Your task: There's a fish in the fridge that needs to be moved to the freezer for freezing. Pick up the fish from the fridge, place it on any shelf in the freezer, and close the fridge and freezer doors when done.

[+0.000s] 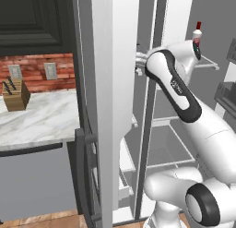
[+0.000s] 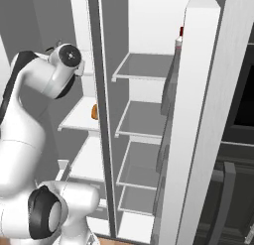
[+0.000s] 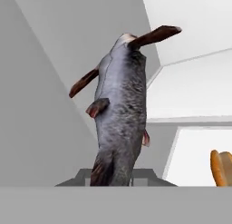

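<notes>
Hand view, nearest first: the fish stands up from between the finger tips of the gripper, so the pincer is pinching the fish at its lower end. Its grey body rises away from the camera and its pale head is at the top. Past it are the white shelves of the freezer, and an orange item shows at the right edge. From the right base view, the arm reaches into the freezer compartment on the left, above a shelf carrying that same orange item. The fridge stands open beside it, its flat shelves bare but for a white red-capped bottle on the top one. From the left base view, a knife block sits on the marble counter far left.
</notes>
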